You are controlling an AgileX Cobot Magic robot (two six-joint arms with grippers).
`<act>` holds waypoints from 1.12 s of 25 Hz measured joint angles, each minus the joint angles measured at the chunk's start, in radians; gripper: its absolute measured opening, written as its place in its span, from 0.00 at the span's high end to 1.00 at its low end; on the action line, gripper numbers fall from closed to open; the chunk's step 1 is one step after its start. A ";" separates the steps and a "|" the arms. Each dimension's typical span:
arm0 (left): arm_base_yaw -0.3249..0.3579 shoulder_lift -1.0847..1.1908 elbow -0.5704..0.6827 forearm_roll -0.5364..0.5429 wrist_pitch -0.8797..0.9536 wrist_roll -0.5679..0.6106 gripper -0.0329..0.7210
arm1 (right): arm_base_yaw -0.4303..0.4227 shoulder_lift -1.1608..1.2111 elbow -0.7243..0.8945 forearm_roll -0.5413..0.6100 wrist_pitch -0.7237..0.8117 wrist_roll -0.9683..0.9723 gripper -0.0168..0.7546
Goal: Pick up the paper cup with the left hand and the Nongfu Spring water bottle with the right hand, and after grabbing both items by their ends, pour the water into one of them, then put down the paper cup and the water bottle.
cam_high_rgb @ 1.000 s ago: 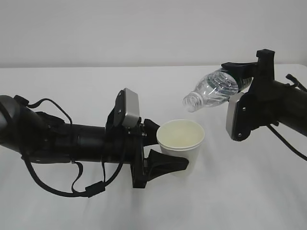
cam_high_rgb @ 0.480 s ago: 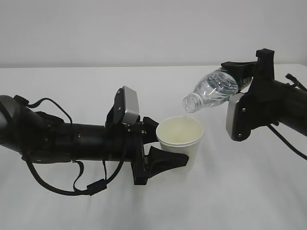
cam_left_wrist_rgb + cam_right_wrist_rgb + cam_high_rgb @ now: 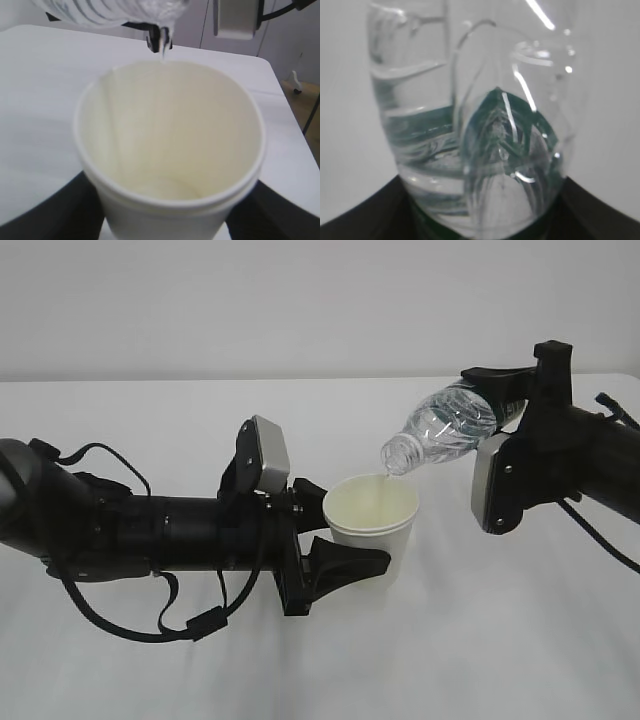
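Observation:
My left gripper (image 3: 357, 530) is shut on the white paper cup (image 3: 372, 522), one black finger on each side of its wall, holding it upright above the table. In the left wrist view the cup (image 3: 170, 150) fills the frame, cream inside, with fingers (image 3: 50, 215) at the lower corners. My right gripper (image 3: 505, 405) is shut on the base end of the Nongfu Spring water bottle (image 3: 445, 428), tilted neck-down to the left. A thin stream of water (image 3: 383, 478) falls from its mouth into the cup, seen too as water (image 3: 163, 45). The bottle (image 3: 480, 125) fills the right wrist view.
Both arms hang over a white table (image 3: 480, 640) with a pale wall behind. The table's right edge (image 3: 280, 100) shows in the left wrist view, with floor beyond it. The right arm's grey plate (image 3: 492, 490) sits close to the cup's right.
The left arm has shifted the cup slightly left, under the bottle's mouth. Water now runs into the cup. The bottle has barely moved.

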 joint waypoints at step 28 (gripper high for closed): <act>0.000 0.000 0.000 -0.003 0.006 0.006 0.31 | 0.000 0.000 -0.002 0.000 -0.001 -0.004 0.40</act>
